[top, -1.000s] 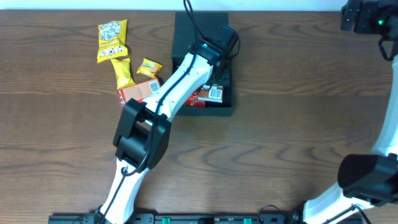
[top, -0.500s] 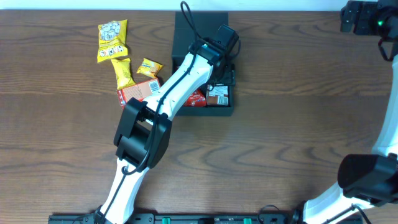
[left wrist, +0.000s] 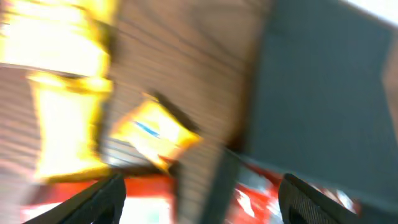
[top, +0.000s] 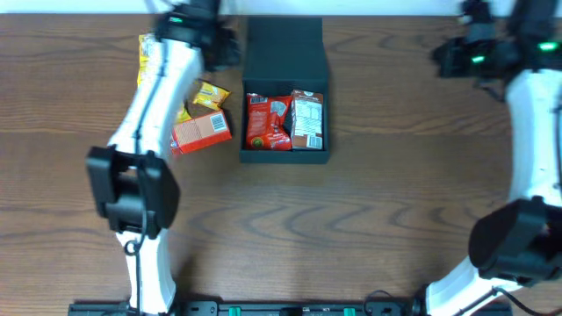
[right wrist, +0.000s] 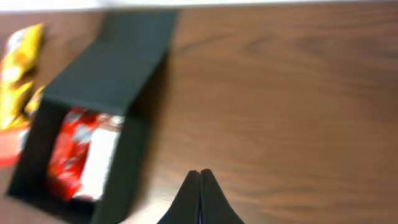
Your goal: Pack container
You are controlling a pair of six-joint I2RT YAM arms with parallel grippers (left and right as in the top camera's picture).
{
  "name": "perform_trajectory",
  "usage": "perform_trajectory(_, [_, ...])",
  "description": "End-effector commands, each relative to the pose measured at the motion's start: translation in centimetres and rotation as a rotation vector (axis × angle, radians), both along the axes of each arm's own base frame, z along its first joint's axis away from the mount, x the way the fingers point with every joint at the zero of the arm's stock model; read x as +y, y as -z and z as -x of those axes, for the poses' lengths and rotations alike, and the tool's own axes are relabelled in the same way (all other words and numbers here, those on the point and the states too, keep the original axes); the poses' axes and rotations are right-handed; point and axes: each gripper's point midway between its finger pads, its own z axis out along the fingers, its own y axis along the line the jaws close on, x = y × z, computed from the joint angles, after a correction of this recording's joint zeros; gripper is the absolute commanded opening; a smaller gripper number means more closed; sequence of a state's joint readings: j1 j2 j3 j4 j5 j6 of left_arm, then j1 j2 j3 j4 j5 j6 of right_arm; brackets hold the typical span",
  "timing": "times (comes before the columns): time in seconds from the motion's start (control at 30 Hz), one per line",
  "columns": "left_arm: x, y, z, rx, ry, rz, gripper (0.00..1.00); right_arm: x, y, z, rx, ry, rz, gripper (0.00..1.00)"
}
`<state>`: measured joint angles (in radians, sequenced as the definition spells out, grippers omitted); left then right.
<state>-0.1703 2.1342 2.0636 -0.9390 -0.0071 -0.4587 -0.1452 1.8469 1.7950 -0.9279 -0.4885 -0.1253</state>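
The container (top: pixel 286 156) is a black box at the table's middle rear, its flap lid (top: pixel 285 48) lying open behind it. Inside it lie a red packet (top: pixel 266 123) and a red-and-white packet (top: pixel 308 118), side by side. My left gripper (top: pixel 226 48) hovers left of the lid. In the blurred left wrist view this gripper (left wrist: pixel 205 205) is open and empty, over the box's left wall. My right gripper (top: pixel 443 60) hangs at the far right rear, well apart from the box. Its fingers (right wrist: pixel 199 186) are shut on nothing, over bare wood right of the container (right wrist: pixel 127 155).
Left of the box lie a small yellow packet (top: pixel 211 95), a red-orange carton (top: pixel 202 133) and two more yellow packets (top: pixel 182 112), partly under my left arm (top: pixel 149 105). The table's back edge runs just behind the lid.
My left arm has pulled out of the box and swung to the left rear, jaws wider; both packets now show inside. The right arm has come in over the table and shut its jaws.
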Motion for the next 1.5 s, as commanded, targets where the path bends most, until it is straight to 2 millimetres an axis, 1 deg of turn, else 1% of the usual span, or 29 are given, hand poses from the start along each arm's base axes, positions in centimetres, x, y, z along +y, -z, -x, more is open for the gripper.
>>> perform_trajectory(0.0, [3.5, -0.8, -0.3, -0.012, -0.035, -0.025, 0.8, 7.2, 1.2, 1.0, 0.005, -0.193, -0.059, 0.01])
perform_trajectory(0.03, [4.6, -0.8, -0.4, -0.01, -0.053, -0.025, 0.8, 9.4, 1.6, 1.2, -0.01, -0.25, -0.05, 0.01])
perform_trajectory(0.1, [6.0, -0.8, -0.5, -0.011, -0.063, -0.017, 0.8, 12.4, 2.4, 1.4, -0.03, -0.308, -0.016, 0.01])
perform_trajectory(0.13, [6.6, -0.8, -0.6, -0.013, -0.064, -0.017, 0.8, 13.5, 3.0, 1.4, -0.031, -0.321, 0.014, 0.01])
perform_trajectory(0.23, [8.1, -0.8, -0.6, -0.013, -0.059, -0.03, 0.82, 17.5, 5.8, 2.0, 0.013, -0.373, 0.067, 0.02])
perform_trajectory(0.3, [8.6, -0.9, -0.8, -0.02, -0.031, -0.051, 0.84, 19.8, 8.0, 2.8, 0.07, -0.405, 0.06, 0.02])
perform_trajectory(0.43, [9.4, -1.1, -1.1, -0.033, 0.002, -0.077, 0.85, 22.3, 12.1, 4.2, 0.197, -0.413, 0.049, 0.01])
perform_trajectory(0.5, [9.6, -1.3, -1.4, -0.047, 0.01, -0.085, 0.85, 22.7, 13.5, 4.7, 0.24, -0.41, 0.048, 0.02])
perform_trajectory(0.7, [9.8, -1.6, -1.9, -0.074, 0.029, -0.099, 0.86, 22.7, 15.8, 5.2, 0.31, -0.395, 0.059, 0.02])
perform_trajectory(0.8, [9.8, -1.7, -2.1, -0.08, 0.029, -0.099, 0.87, 22.3, 16.5, 5.6, 0.338, -0.387, 0.074, 0.02])
perform_trajectory(0.93, [9.8, -1.7, -2.1, -0.081, 0.029, -0.099, 0.87, 21.3, 17.0, 5.1, 0.328, -0.353, 0.141, 0.02])
perform_trajectory(1.03, [9.8, -1.7, -2.1, -0.082, 0.029, -0.099, 0.87, 21.1, 17.6, 5.0, 0.338, -0.349, 0.153, 0.01])
perform_trajectory(1.23, [9.7, -1.8, -2.2, -0.085, 0.032, -0.093, 0.87, 21.3, 20.8, 5.3, 0.39, -0.356, 0.16, 0.02])
perform_trajectory(1.33, [9.7, -1.7, -2.2, -0.084, 0.032, -0.093, 0.87, 21.5, 21.9, 5.3, 0.401, -0.359, 0.167, 0.02])
perform_trajectory(1.47, [9.7, -1.7, -2.2, -0.085, 0.032, -0.093, 0.87, 21.4, 21.8, 5.1, 0.396, -0.354, 0.173, 0.02])
